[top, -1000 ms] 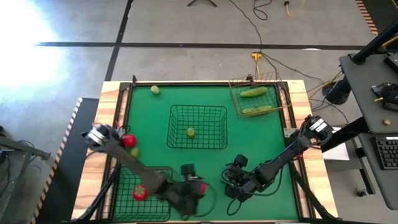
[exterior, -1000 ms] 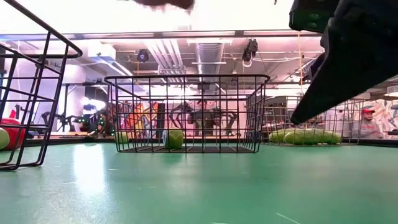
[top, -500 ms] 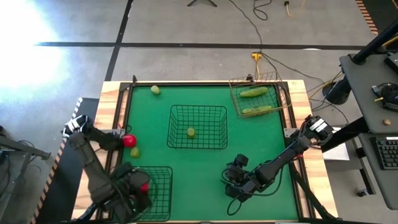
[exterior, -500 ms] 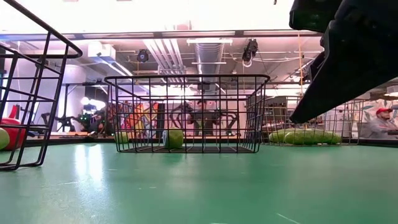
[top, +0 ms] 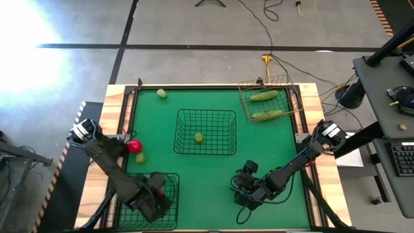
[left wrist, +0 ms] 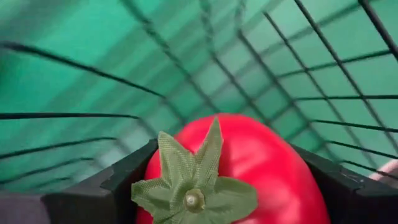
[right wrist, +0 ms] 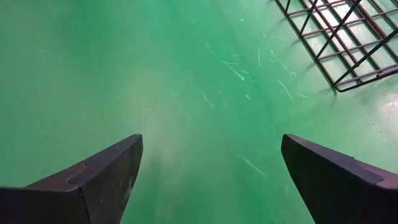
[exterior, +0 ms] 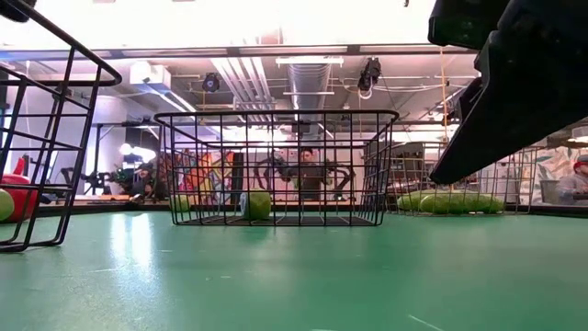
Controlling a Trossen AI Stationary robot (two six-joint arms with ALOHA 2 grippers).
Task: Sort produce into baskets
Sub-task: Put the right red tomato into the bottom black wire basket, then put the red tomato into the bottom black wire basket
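Observation:
My left gripper (top: pixel 154 202) is over the near-left dark wire basket (top: pixel 169 182), shut on a red tomato (left wrist: pixel 261 162) with a green calyx; basket mesh fills its wrist view. Another tomato (top: pixel 134 146) and a yellow-green fruit (top: pixel 140 157) lie on the table by the left edge. The middle dark basket (top: pixel 207 115) holds one yellow-green fruit (top: pixel 198 137). The tan basket (top: pixel 249 110) at the far right holds two cucumbers (top: pixel 264 96). A third yellow-green fruit (top: pixel 161 93) lies at the far left. My right gripper (top: pixel 240 194) is open and empty above the near table. My left gripper pinches the tomato between its two fingers (left wrist: pixel 124 180), one on each side of its round body (left wrist: pixel 155 186). The calyx faces the wrist camera. The fingers come from above, pointing down into the basket. Whether the tomato rests on the basket floor cannot be told.
The table is green with a raised wooden frame (top: pixel 113 116). In the low view my right arm (exterior: pixel 524 74) hangs at the upper right. A corner of the middle basket (right wrist: pixel 336 37) shows ahead of my right gripper. Free green surface lies between the baskets.
My left gripper has carried the tomato from the near middle of the table toward the left edge and now stands over the near-left basket. It has kept its hold. The tomato that lay in that basket is now hidden under the gripper.

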